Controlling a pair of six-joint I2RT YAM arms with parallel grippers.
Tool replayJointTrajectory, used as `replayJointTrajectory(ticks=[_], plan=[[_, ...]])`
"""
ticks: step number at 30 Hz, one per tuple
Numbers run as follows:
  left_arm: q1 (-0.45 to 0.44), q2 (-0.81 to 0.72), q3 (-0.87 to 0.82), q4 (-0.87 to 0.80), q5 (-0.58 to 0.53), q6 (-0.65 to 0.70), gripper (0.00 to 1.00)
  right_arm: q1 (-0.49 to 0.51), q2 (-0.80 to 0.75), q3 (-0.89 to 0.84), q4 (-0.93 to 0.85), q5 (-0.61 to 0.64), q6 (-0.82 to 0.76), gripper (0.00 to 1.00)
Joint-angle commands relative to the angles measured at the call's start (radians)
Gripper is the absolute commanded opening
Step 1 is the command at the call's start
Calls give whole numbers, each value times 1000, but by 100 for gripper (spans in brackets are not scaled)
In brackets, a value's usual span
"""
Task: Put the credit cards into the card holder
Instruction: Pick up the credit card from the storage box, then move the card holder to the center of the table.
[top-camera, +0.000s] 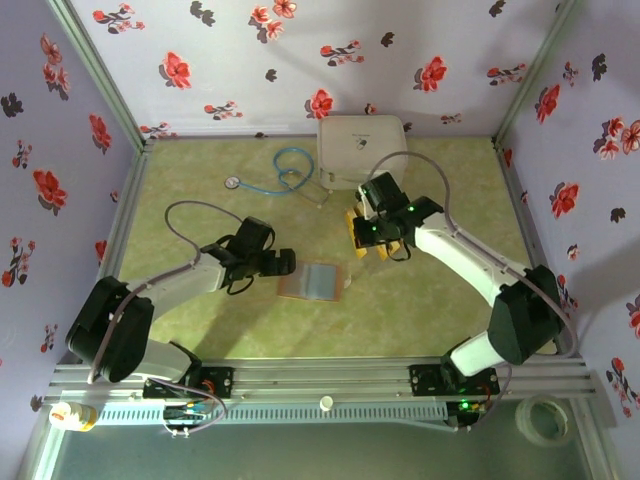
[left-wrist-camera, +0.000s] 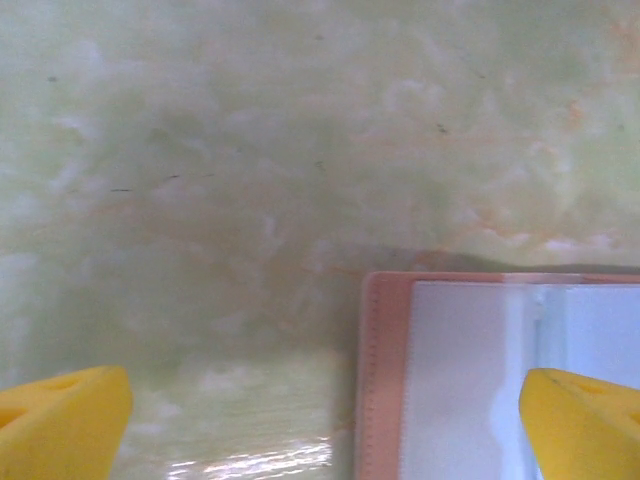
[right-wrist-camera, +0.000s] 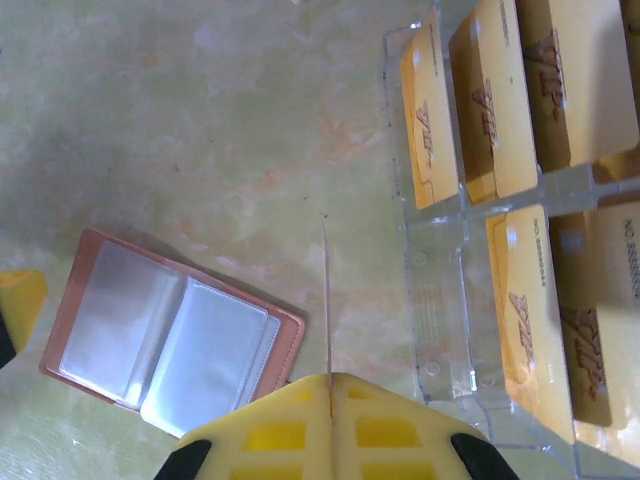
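The card holder (top-camera: 312, 281) lies open on the green table, reddish-brown rim up and pale clear pockets showing (right-wrist-camera: 170, 335). My left gripper (top-camera: 281, 262) hovers open at its left side; the yellow fingertips (left-wrist-camera: 65, 420) straddle the holder's left edge (left-wrist-camera: 385, 380). My right gripper (right-wrist-camera: 329, 385) is shut on one credit card (right-wrist-camera: 325, 300), seen edge-on as a thin line pointing away from the jaws. Several more golden credit cards (right-wrist-camera: 530, 100) stand in a clear plastic rack (right-wrist-camera: 440, 330) to the right of the held card. In the top view the right gripper (top-camera: 378, 232) sits over that rack.
A big white rounded case (top-camera: 362, 148) stands at the back, with a blue stethoscope (top-camera: 285, 170) to its left. Floral walls close in the table on three sides. The rack lies just right of the holder.
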Motion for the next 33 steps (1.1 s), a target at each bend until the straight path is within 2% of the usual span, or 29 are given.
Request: replayJointTrajectory(ticks=[1,11,24,33], plan=[[-26,29,0,31,41,-30,100,-4,-41,-75,66,1,80,0],[-100,81,-15,87,39,-108,100,-6,-132,-188,97,9,122,0],[-220,151,6,107,31,-174,100,-12,-198,-217,73,18,111,0],[-297,110,15,91,-10,-219,100,-21,-236,-232,68,19,110,0]])
